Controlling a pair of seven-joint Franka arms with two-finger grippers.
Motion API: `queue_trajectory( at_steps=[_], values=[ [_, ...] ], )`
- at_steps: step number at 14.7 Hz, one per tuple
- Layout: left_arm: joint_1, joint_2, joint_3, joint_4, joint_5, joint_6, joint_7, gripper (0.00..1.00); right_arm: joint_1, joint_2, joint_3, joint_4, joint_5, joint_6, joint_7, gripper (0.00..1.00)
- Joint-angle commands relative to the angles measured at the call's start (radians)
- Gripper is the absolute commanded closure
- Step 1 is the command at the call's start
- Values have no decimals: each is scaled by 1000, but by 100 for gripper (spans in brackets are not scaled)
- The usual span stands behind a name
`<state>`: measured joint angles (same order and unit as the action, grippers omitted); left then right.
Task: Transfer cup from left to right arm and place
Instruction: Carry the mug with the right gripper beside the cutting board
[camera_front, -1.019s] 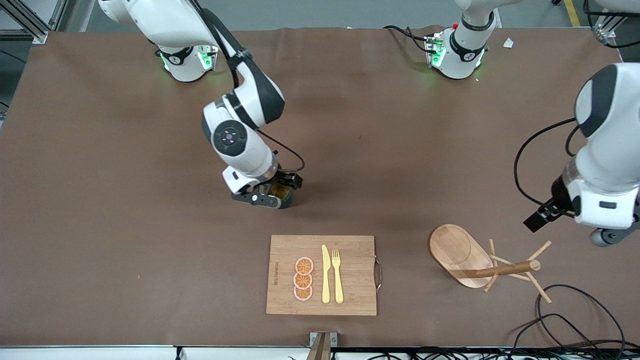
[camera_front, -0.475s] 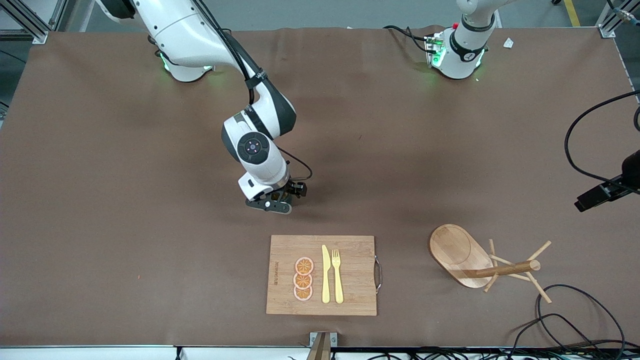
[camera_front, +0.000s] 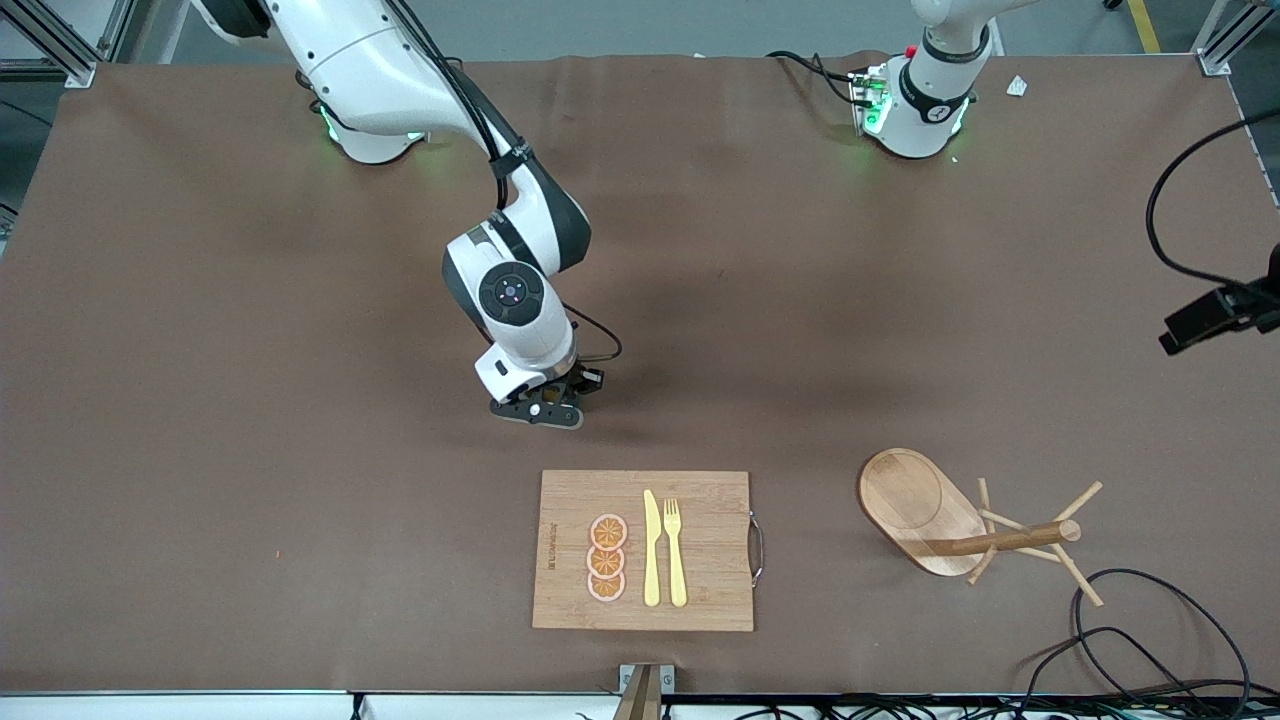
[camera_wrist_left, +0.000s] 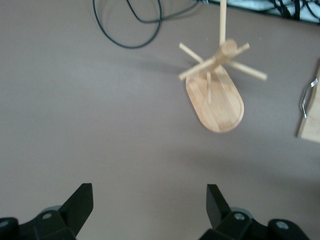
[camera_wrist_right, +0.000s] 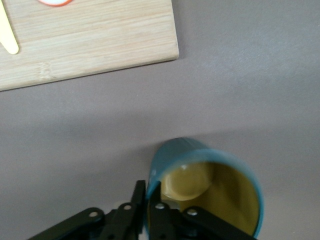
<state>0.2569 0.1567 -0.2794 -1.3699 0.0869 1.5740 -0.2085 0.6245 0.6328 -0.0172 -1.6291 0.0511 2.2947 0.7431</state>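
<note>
Cup sits in the right claw, whose fingers are nearly shut, pinching the rim wall, one finger inside and one outside. In the front view the right claw is low over bare worktop, a little farther from the camera than the board, and the cup itself is hidden under the wrist. Whether its base touches the worktop I cannot tell; it looks tilted in the right wrist view.

Largest first: the worktop; then the right arm, reaching from its base down toward the middle, elbow bent, wrist pointing steeply down. The left arm is almost out of the front view at its own end of the worktop, only a dark part and cable showing; it is drawing back and up. The left claw is spread wide and empty, high over bare worktop with the mug tree in sight. Next comes the board, carrying three orange slices, a knife and a fork, then the mug tree toward the left arm's end.

The grasp looks done, and placing is what remains. Risks, as I judge them: a rim pinch holds little surface, so the cup may swing or slip. If released while tilted or off the worktop, it could tip and roll. Pressing down too hard could scrape the base or jam the fingers.
</note>
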Motion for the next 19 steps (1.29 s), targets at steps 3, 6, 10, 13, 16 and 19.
queue_trajectory(
  at_steps=[3,6,10,13,16,19],
  values=[
    [-188,-172,220,-194,-95,-12,81,0,-80,-51,-1,17,-16,-93,-181,100],
    [-191,-212,217,-236,-95,-16,86,0,-166,-99,-1,15,-16,-168,-464,100],
    [-200,-250,192,-290,-95,0,84,0,-276,-116,-1,11,-16,-169,-824,99],
    [-203,-249,164,-291,-85,6,84,0,-383,-111,-1,8,-16,-169,-1093,99],
    [-199,-249,132,-290,-85,3,87,0,-489,-107,-1,-17,-14,-162,-1322,98],
    [-202,-241,128,-282,-84,0,87,0,-557,-104,-1,-57,-16,-112,-1445,96]
  ],
)
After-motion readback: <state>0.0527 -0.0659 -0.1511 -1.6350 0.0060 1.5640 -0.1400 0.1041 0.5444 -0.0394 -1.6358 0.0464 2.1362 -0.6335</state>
